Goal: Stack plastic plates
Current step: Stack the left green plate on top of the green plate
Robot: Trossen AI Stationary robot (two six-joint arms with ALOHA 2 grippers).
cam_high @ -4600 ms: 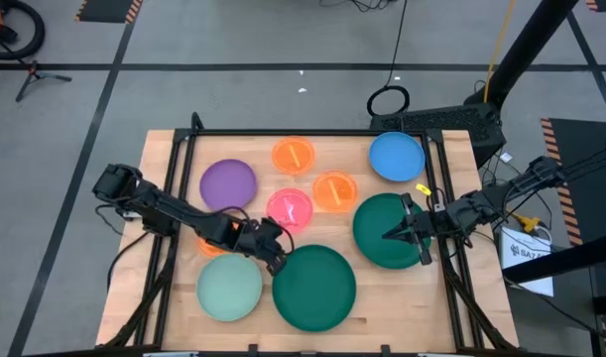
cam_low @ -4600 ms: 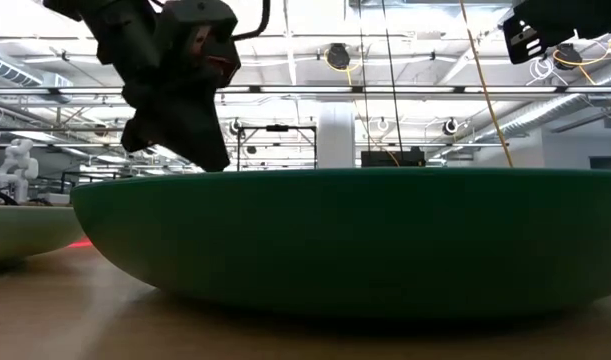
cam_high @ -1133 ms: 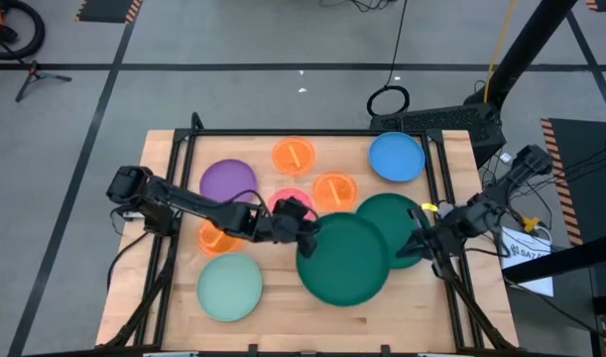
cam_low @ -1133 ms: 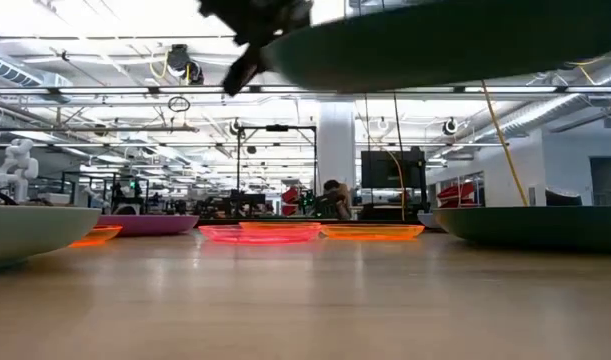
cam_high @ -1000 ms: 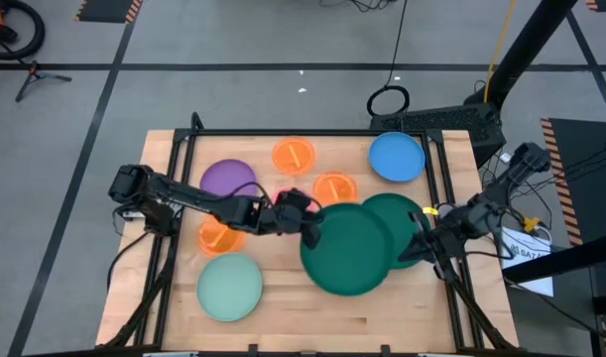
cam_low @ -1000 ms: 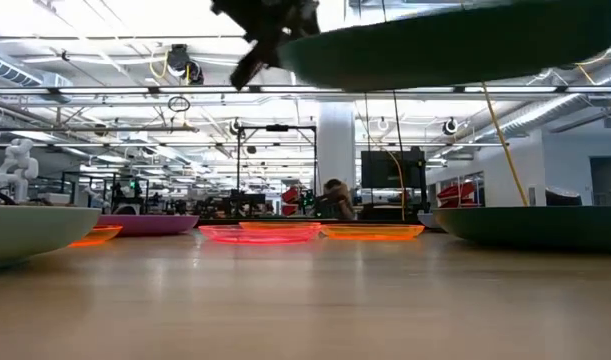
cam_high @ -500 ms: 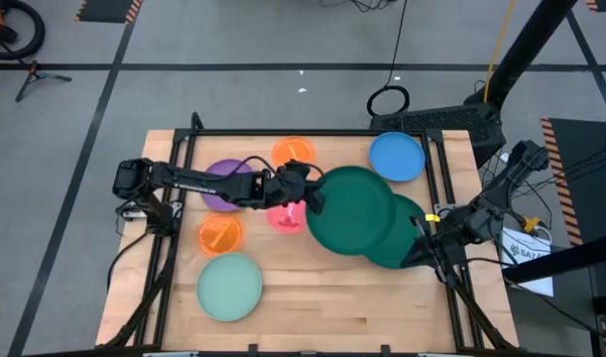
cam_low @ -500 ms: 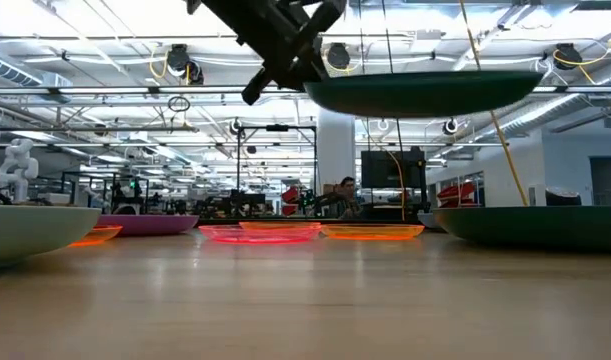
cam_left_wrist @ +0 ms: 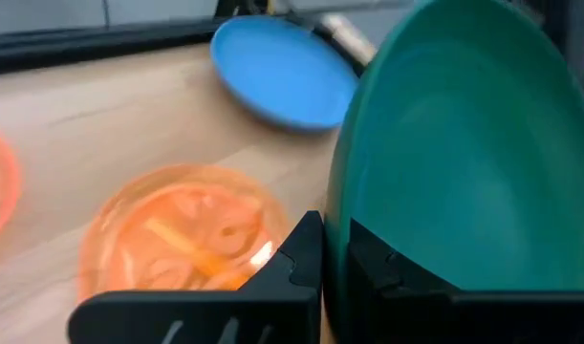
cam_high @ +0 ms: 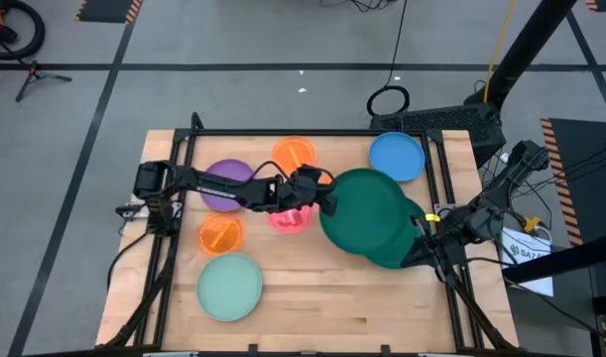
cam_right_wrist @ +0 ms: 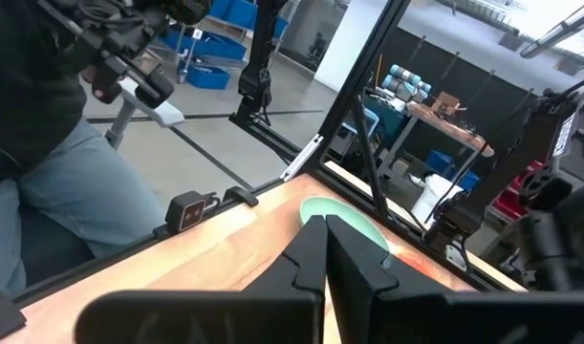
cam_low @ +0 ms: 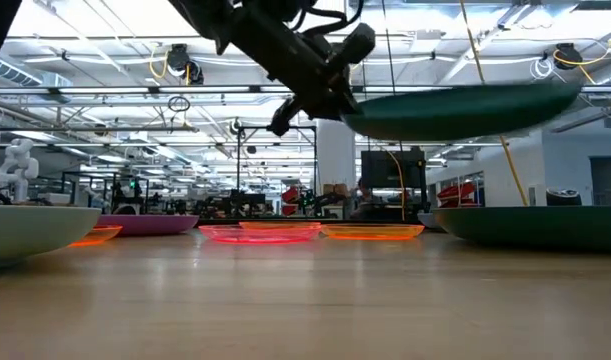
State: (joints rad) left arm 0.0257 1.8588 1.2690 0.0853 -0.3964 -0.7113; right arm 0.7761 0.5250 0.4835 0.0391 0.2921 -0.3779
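Left hand (cam_high: 325, 199) reaches across mid-table, fingers pinched tight; right hand (cam_high: 419, 248) waits closed at the right edge.

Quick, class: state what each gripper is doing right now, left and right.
Left gripper: shut on the rim of a dark green plate, held in the air above the other green plate.
Right gripper: shut, holding nothing, at the table's right edge.

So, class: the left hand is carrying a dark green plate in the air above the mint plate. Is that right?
Not quite. The left hand does hold a dark green plate in the air, but above the other dark green plate, not the mint plate. The high view shows this.
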